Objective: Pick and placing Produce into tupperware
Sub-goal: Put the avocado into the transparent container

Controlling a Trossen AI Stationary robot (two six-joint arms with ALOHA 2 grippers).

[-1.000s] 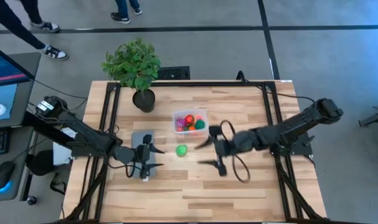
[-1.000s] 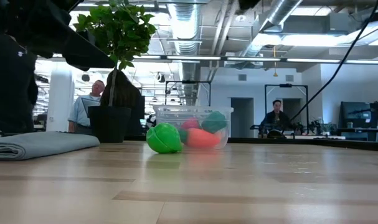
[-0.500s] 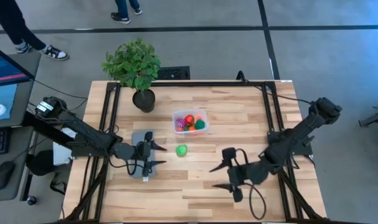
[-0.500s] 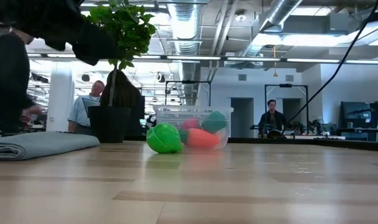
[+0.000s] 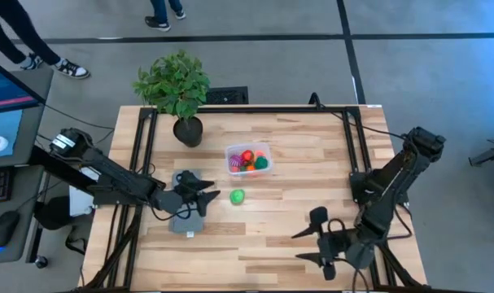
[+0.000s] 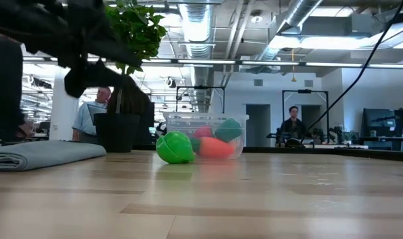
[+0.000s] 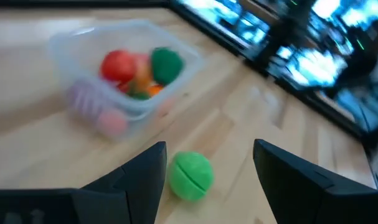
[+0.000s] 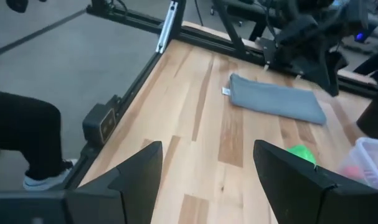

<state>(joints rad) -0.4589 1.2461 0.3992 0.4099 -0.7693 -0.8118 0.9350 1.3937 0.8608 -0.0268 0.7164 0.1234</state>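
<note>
**Ana:** Pale wood planks make up the table (image 5: 312, 155), with an open workshop hall behind it and a leafy potted plant (image 5: 175, 85) at the far left corner. Where is the produce?

**Ben:** Most of it sits in the clear tupperware (image 5: 247, 159) near the middle: red, orange, dark green and pink pieces. One bright green toy fruit (image 5: 238, 196) lies alone on the wood, just near of the tub and right of the grey slab (image 5: 184, 213).

**Ana:** How would that green piece handle?

**Ben:** It looks like light, hard, smooth plastic, rounded, with a seam across it, so it could roll or squirt out under a pinch. A hold across its widest part, from above, seems safest. The tub looks light too and might slide if bumped.

**Ana:** And the arms?

**Ben:** The left end effector (image 5: 207, 194) hovers over the slab's right edge with fingers spread, and the left wrist view shows the green fruit (image 7: 190, 175) between them. The right end effector (image 5: 321, 242) is at the near right edge, fingers apart, holding nothing.

**Ana:** What changed in the last second?

**Ben:** The right arm pulled back from beside the tub to that near edge, while the left end effector swung toward the fruit. The produce itself has not moved.
</note>
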